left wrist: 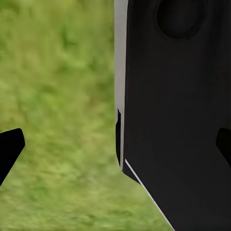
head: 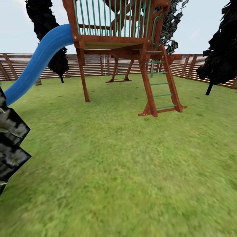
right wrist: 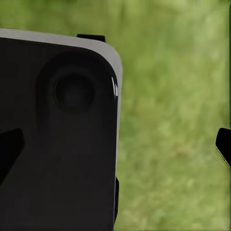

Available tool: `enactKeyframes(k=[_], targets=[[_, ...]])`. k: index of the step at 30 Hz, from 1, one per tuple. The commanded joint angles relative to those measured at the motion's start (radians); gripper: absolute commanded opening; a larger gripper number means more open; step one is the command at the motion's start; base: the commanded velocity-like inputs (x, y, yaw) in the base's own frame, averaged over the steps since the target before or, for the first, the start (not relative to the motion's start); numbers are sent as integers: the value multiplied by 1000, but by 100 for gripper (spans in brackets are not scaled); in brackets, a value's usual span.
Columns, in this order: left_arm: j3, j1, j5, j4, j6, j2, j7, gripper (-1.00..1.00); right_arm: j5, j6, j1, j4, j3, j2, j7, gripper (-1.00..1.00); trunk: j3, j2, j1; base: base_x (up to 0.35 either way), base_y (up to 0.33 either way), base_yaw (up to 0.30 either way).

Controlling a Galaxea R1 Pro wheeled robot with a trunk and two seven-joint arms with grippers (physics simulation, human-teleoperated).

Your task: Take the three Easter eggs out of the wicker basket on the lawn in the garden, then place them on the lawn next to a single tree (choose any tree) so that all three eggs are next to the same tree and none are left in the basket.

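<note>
Seemingly spread wide, both grippers' fingertips (left wrist: 9, 149) (right wrist: 224, 144) hang empty over blurred lawn (head: 131, 171).

The wide mottled green lawn (head: 125, 171) lies open across the near and middle ground, with free room toward its right side. Farther back stands a red-brown wooden play tower (head: 115, 42) on slanted legs, with a green-runged ladder (head: 161, 89) leaning down to the grass; there is open passage under its platform between the legs. A curved blue tube slide (head: 36, 62) blocks the left side. Dark blocky foliage (head: 11, 144) crowds the near left edge. Narrow black cypress-like trees (head: 220, 56) stand at the far right and far left. A slatted brown wooden fence (head: 95, 65) closes the lawn's far edge. In each wrist view a dark robot panel (left wrist: 178, 120) stands beside bare grass.
</note>
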Motion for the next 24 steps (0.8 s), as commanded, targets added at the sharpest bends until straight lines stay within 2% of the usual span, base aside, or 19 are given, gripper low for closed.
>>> enactKeyframes(k=[1, 14, 24], targets=[[0, 0, 1, -1, -2, 0, 0, 100, 4, -2, 0, 1, 2, 0, -4, 100, -1, 0, 1, 322, 0, 0], [0, 0, 1, -1, -2, 0, 1, 100, 1, -2, -1, -1, 0, -3, -5, 100, -1, 0, 1, 322, 0, 2], [0, 0, 1, -1, -2, 0, 0, 100, 2, -2, -1, -1, 2, -1, -5, 100, -1, 0, 1, 322, 0, 262]])
